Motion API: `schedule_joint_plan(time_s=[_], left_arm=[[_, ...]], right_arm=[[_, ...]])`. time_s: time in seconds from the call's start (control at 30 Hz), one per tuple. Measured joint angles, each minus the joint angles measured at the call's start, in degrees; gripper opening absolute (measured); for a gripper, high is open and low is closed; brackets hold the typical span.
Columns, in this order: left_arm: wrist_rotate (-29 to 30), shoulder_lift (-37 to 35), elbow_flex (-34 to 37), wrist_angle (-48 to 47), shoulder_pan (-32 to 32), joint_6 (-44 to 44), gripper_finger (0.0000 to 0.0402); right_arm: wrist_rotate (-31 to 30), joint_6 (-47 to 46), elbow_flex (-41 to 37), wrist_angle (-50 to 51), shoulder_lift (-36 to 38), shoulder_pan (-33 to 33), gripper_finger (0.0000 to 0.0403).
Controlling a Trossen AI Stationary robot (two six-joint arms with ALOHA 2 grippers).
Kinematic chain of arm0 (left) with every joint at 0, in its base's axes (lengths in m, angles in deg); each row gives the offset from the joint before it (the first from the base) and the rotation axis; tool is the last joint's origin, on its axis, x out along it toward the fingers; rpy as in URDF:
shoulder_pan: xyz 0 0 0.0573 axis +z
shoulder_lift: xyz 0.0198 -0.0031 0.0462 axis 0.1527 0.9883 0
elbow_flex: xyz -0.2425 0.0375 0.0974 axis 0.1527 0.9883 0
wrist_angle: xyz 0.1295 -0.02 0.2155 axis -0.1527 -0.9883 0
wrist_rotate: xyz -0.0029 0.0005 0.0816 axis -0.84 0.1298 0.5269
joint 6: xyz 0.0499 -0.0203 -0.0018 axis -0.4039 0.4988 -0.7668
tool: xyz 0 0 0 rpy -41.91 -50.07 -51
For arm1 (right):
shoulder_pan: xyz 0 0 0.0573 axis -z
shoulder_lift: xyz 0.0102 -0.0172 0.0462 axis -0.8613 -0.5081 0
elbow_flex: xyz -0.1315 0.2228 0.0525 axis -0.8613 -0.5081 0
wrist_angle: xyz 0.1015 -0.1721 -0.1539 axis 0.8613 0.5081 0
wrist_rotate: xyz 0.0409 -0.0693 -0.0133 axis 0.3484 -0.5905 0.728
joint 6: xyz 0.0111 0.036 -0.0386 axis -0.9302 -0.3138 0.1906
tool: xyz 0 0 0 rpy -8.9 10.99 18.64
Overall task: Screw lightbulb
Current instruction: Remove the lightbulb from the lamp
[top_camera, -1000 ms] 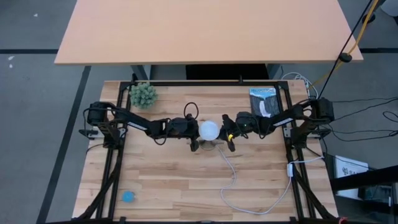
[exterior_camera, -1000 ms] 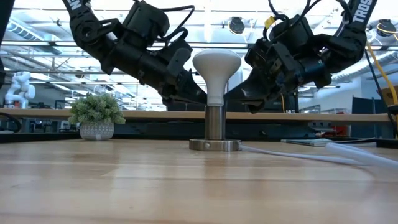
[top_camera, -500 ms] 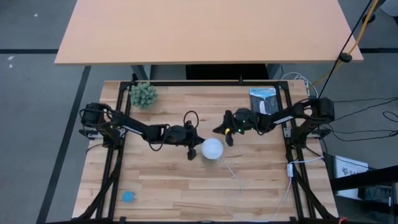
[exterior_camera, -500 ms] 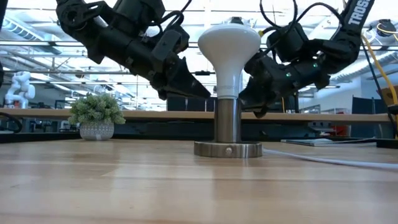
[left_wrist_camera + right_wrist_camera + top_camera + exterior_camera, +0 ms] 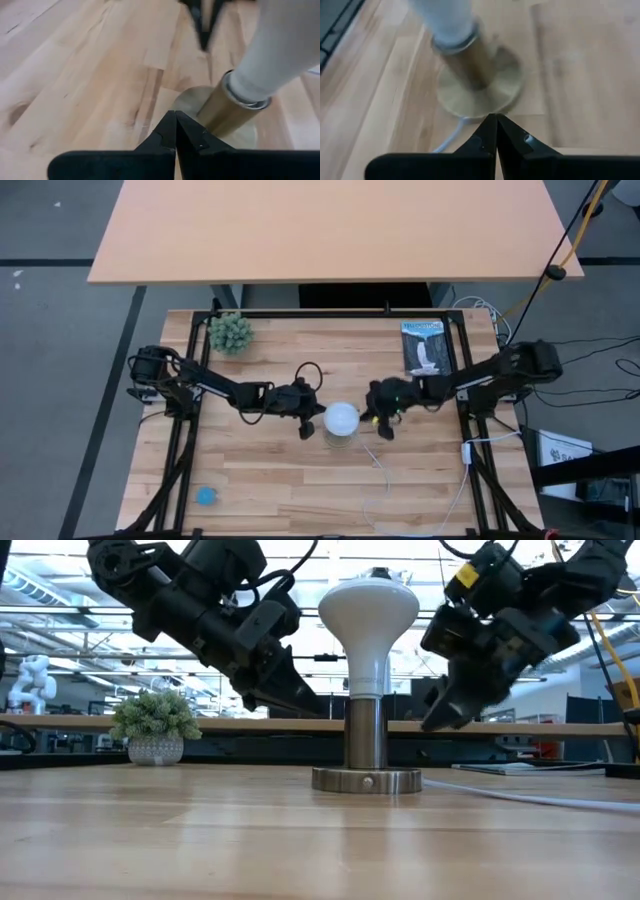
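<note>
Between both clenched grippers, left (image 5: 309, 423) and right (image 5: 379, 423), stands the lightbulb (image 5: 340, 418).

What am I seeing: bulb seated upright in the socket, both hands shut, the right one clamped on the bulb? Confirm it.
Not quite: the right hand is shut but clear of the lightbulb, beside the socket, as the low view shows. The left hand is shut too.

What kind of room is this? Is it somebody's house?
Probably not a house; it looks like a robot lab or workshop. A wooden table sits in a metal frame with two robot arms, and the low view shows a big open hall with ceiling lights behind.
</note>
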Motion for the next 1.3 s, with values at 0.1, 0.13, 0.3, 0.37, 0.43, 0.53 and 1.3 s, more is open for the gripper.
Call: schedule_joint_plan(time_s=[0.1, 0.13, 0.3, 0.37, 0.43, 0.53, 1.3], left_arm=[[1.34, 0.0, 0.0, -0.66, 0.04, 0.13, 0.0], [2.1, 0.0, 0.0, -0.8, 0.04, 0.13, 0.0], [5.05, 0.0, 0.0, -1.06, 0.04, 0.81, 0.0], [5.49, 0.0, 0.01, -1.08, 0.2, 1.09, 0.0], [5.69, 0.0, 0.02, -1.03, 0.22, 1.11, 0.0], [5.76, 0.0, 0.02, -1.03, 0.38, 1.11, 0.0], [10.05, 0.02, 0.04, -3.69, 5.64, -1.98, 0.0]], right_arm=[[-3.41, -0.96, 0.0, -4.83, -4.41, -4.55, 0.0], [-4.2, -1.11, -0.02, -7.48, -6.04, -5.52, 0.0], [-5.08, -3.86, 0.0, -21.33, -14.14, -7.98, 0.0], [-5.11, -5.0, 0.0, -24.89, -17.34, -8.56, 0.0], [-5.07, -6.13, 0.3, -27.49, -20.25, -8.94, 0.0], [-5.17, -6.12, 1.62, -28.81, -23.22, -9.02, 0.0], [-3.47, 5.1, 1.73, -11.41, -4.05, 5.85, 0.0]])
